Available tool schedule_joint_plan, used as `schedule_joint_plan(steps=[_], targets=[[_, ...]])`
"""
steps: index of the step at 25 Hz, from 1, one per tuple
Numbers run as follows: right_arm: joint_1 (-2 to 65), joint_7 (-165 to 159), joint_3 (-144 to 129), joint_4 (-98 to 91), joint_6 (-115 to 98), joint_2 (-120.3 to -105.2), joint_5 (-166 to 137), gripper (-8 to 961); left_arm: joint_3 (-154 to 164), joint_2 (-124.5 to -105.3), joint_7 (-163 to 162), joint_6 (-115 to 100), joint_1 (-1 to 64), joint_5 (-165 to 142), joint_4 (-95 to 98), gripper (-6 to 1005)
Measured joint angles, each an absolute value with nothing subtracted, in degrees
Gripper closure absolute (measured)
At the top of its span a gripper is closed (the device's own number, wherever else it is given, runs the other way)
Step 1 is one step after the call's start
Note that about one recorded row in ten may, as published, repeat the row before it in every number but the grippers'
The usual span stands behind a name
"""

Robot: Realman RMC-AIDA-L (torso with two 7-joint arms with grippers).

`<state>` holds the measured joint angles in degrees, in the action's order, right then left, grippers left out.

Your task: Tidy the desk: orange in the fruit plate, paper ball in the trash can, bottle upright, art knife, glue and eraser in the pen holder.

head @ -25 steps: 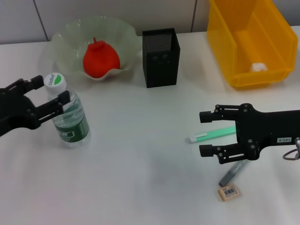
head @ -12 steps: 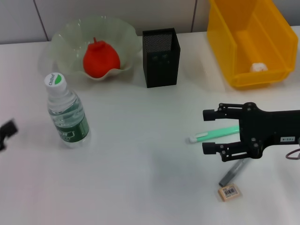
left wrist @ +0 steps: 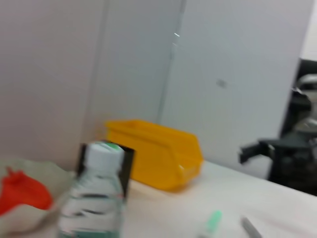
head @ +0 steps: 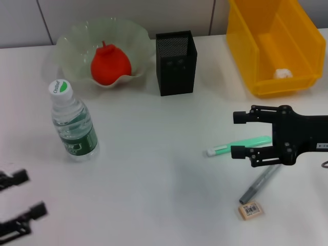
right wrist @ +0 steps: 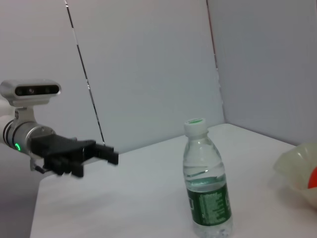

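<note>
Beneath the right pincer (head: 237, 135), jaws wide and empty: green glue stick (head: 239, 146), long axis running left-right across the table (head: 154, 179), lying well below the fingertips. Grey art knife (head: 260, 184) and eraser (head: 250, 210) lie nearer the robot. Pen holder (head: 176, 63) far beyond. Left pincer (head: 23, 195), open, well apart; left arm nearer.
</note>
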<state>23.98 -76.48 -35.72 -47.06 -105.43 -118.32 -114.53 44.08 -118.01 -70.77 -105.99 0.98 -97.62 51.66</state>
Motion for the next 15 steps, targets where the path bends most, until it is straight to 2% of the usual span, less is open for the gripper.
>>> schedule_joint_plan(steps=[6,15], targets=[[22.86,-79.18,-35.24,-51.21,-105.17,-117.95,-114.7,108,44.13,-118.3,-68.44,-107.28,6.48,-105.1,47.99,215],[23.82,-87.46,-35.96,-61.29,-104.99,-117.69,-118.22,110,43.76,-118.38,-64.03,-106.35,7.46,-105.6,45.08,214]])
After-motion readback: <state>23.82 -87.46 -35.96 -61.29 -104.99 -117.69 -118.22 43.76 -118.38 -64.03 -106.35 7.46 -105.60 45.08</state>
